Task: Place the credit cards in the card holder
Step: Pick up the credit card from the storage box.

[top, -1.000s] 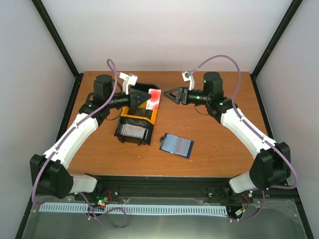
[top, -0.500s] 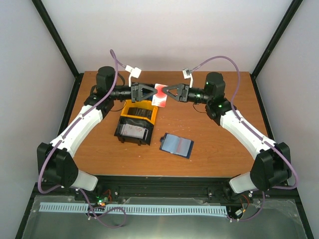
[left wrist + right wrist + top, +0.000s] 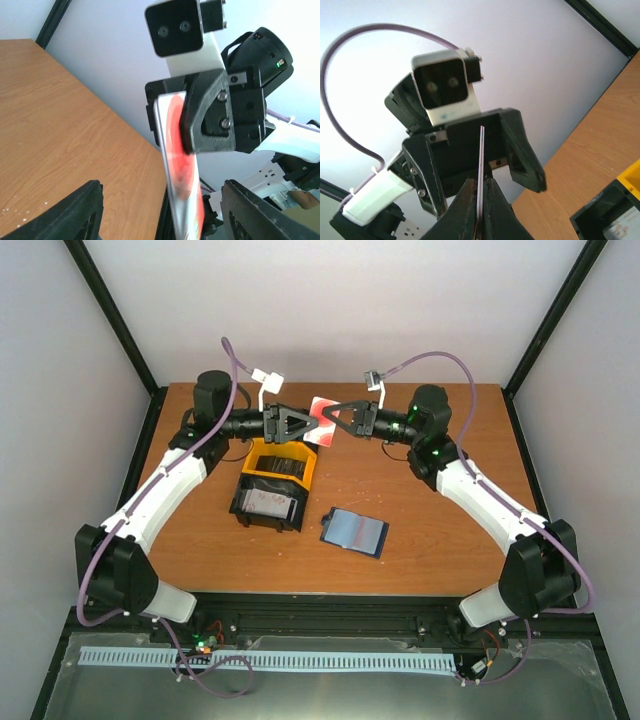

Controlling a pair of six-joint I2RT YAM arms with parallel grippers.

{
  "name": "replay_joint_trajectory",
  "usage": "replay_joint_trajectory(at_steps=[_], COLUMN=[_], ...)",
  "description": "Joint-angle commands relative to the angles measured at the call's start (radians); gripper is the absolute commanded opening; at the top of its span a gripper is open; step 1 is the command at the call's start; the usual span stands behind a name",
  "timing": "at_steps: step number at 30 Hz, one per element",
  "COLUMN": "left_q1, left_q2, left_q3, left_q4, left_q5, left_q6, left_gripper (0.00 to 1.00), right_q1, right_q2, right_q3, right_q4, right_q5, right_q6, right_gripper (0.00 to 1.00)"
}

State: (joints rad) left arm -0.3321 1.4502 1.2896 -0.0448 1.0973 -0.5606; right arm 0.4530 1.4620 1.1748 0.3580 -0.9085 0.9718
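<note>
A white credit card with a red circle (image 3: 322, 422) hangs in the air above the table's back middle, between my two grippers. My right gripper (image 3: 331, 421) is shut on it; in the right wrist view the card (image 3: 481, 165) stands edge-on, pinched between my fingertips (image 3: 466, 207). My left gripper (image 3: 306, 425) faces it from the left with its jaws apart, one on either side of the card (image 3: 184, 192) without touching it. The card holder (image 3: 354, 532) lies open on the table in front, showing its blue-grey pockets.
A black-and-yellow bin tray (image 3: 300, 478) sits left of centre below the grippers, with more cards (image 3: 268, 502) in its near compartment. One corner of the tray (image 3: 615, 207) shows in the right wrist view. A black frame rail runs along the table's front edge.
The right gripper's jaws have shut on the card and the left gripper's jaws have opened off it. Both arms stay nose to nose above the tray.
</note>
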Motion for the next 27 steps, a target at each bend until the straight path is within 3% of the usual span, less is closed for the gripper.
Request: replay_joint_trajectory(at_steps=[1,6,17,27], left_q1=[0.001,0.001,0.001,0.002], left_q2=[-0.049,-0.08,-0.074,-0.08], left_q3=[0.017,-0.061,-0.094,-0.131], left_q4=[-0.034,0.043,0.135,0.209], left_q5=[-0.025,-0.023,-0.058,-0.062], left_q6=[0.08,0.038,-0.003,-0.039], left_gripper=[0.72,0.78,0.62,0.66], right_q1=[-0.02,-0.023,-0.024,-0.024], right_q2=[0.018,0.018,0.013,0.001], right_q3=[0.032,0.062,0.091,0.076], right_q4=[0.126,0.124,0.167,0.27], right_q5=[0.007,0.014,-0.035,-0.054], right_q6=[0.164,0.221,0.301,0.409], right_gripper=[0.03,0.03,0.03,0.03])
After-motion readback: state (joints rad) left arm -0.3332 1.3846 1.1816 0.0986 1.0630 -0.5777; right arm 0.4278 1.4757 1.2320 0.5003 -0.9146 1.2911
